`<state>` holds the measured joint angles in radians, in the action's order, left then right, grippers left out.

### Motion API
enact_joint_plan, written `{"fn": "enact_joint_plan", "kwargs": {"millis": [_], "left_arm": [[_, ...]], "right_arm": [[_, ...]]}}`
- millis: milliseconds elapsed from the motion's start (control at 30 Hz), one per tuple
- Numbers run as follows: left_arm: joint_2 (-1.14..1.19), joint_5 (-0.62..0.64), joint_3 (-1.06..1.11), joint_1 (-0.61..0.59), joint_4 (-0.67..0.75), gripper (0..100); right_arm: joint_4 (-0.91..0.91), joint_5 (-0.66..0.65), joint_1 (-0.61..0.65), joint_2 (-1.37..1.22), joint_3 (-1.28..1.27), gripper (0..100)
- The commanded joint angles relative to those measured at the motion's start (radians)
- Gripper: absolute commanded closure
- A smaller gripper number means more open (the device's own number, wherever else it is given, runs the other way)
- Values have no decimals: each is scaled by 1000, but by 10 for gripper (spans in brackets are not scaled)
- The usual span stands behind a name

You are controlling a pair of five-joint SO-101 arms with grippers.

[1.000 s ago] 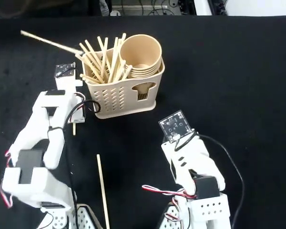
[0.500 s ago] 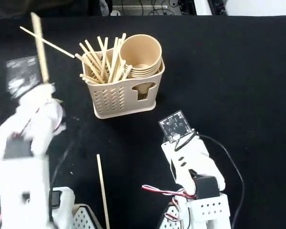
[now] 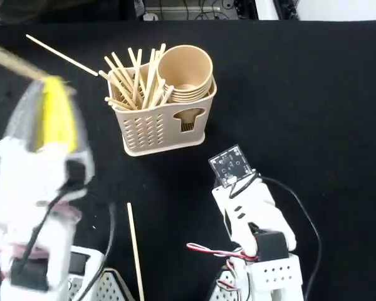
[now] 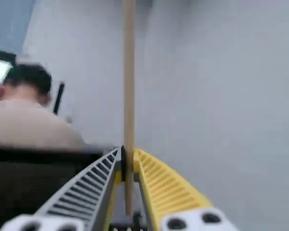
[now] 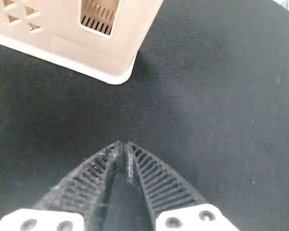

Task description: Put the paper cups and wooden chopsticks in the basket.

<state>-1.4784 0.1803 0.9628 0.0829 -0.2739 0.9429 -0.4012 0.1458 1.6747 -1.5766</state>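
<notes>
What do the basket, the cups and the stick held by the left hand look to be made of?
Basket: likely moulded plastic, matte beige, with slotted walls. Cups: seemingly paper, matte tan, with thin stacked rims. Stick in the left hand: probably bare wood, pale and without gloss.

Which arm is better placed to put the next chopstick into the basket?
Left. The left gripper is shut on a chopstick, held up beside the basket. The right gripper is shut on nothing, near the basket's corner.
</notes>
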Motion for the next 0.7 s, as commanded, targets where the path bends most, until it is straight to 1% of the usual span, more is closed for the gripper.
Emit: {"fn": "enact_joint_plan", "kwargs": {"millis": [0,100,200,233,267,300,333,400,433,533,667], "left_arm": [[236,-18,24,140,9,971],[325,-17,38,160,6,971],[351,-17,64,154,3,965],[351,-17,71,153,0,938],[351,-17,82,153,-6,887],[347,-5,82,143,-32,833],[339,41,71,131,-64,798],[321,158,36,104,-121,787],[311,173,16,94,-143,784],[272,144,-56,85,-224,783],[170,144,-147,38,-341,787]], "right_arm": [[-46,-6,-12,4,-10,986],[-51,-6,-12,4,-13,986],[-51,-6,-12,4,-13,986],[-52,-6,-12,4,-13,986],[-52,-6,-12,4,-13,986],[-52,-6,-12,4,-13,986],[-52,-6,-12,4,-13,986],[-58,-6,-12,4,-15,986],[-58,-6,-12,4,-15,986],[-58,-6,-12,4,-15,986],[-57,-6,-12,4,-15,986]]}}
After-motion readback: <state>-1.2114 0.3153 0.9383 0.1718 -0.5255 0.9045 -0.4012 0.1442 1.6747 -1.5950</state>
